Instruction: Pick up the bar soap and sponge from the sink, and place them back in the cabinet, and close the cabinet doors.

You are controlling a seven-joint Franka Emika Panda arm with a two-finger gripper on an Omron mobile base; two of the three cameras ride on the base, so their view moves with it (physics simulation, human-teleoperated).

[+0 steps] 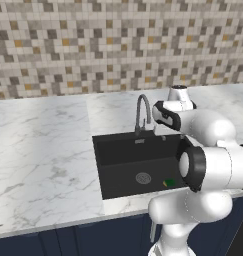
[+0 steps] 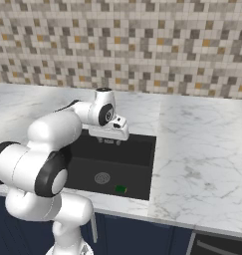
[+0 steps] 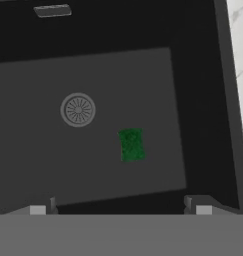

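sponge (image 3: 131, 145) flat on sink (image 3: 203, 100) floor, just beside drain (image 3: 78, 109), apart from walls. fingers (image 3: 37, 210) spread wide, empty, hovering above. judged light, soft, squashy, poss. wet; pinch across narrow sides, mid-length.

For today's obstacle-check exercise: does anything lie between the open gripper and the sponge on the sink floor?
Nothing visible does. In the hand view the gripper hangs open above the sink, and the sponge lies alone on the bare floor, apart from the drain.
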